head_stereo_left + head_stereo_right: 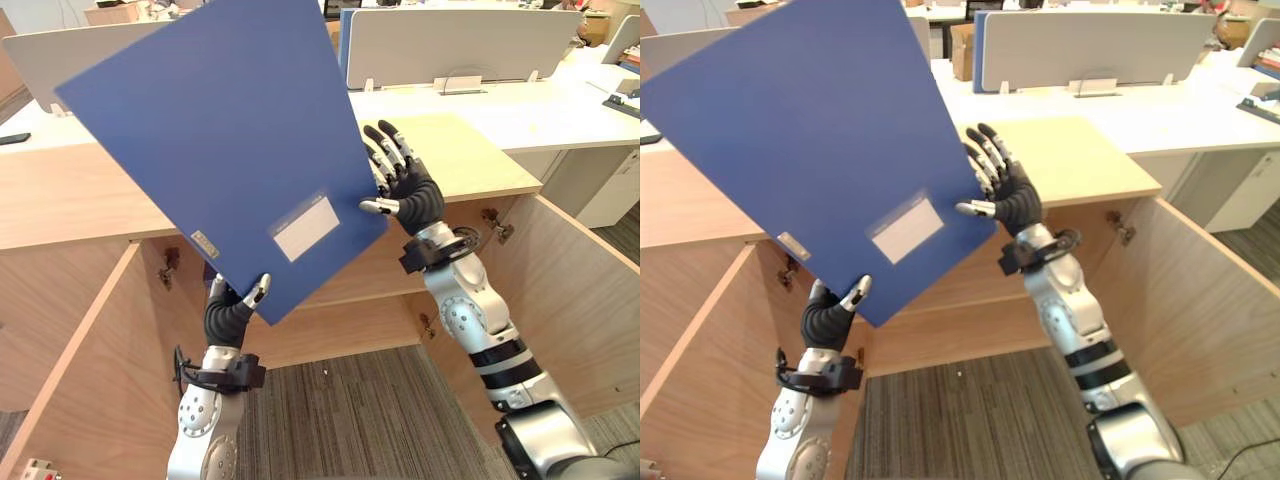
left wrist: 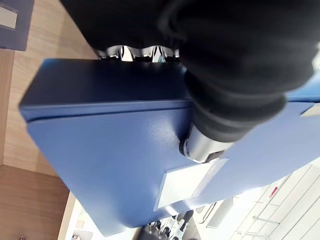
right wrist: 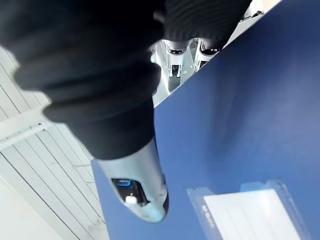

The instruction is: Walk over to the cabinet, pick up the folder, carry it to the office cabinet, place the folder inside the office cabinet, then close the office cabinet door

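The folder (image 1: 220,130) is held up in the air between both hands, tilted, its blue front face toward the head camera. It hangs in front of the cabinet (image 1: 330,335) and above it, not inside.

The left hand (image 1: 232,310) grips the folder's lowest corner. Its thumb (image 1: 258,291) lies on the front face and its fingers (image 2: 135,52) hook over the edge to the back, so the corner is pinched between them.

The right hand (image 1: 408,190) is at the folder's right edge, higher up. Its fingers (image 1: 390,150) stand straight and spread just beside that edge, and its thumb (image 1: 378,207) is laid on the front face. It braces the folder rather than closing round it. In the right wrist view the edge runs between the thumb and the fingers.

A clear label pocket (image 1: 307,228) with a pale card sits on the front face near the lower right, between the two hands.

The cabinet is light wood and stands open, with its left door (image 1: 70,380) and right door (image 1: 580,290) both swung out toward the robot. Its top forms a wooden counter (image 1: 470,160) — part of it is hidden behind the folder. Striped grey carpet (image 1: 340,420) covers the floor in front. Behind the cabinet runs a white counter (image 1: 520,110) with a grey screen (image 1: 450,45) standing on it.
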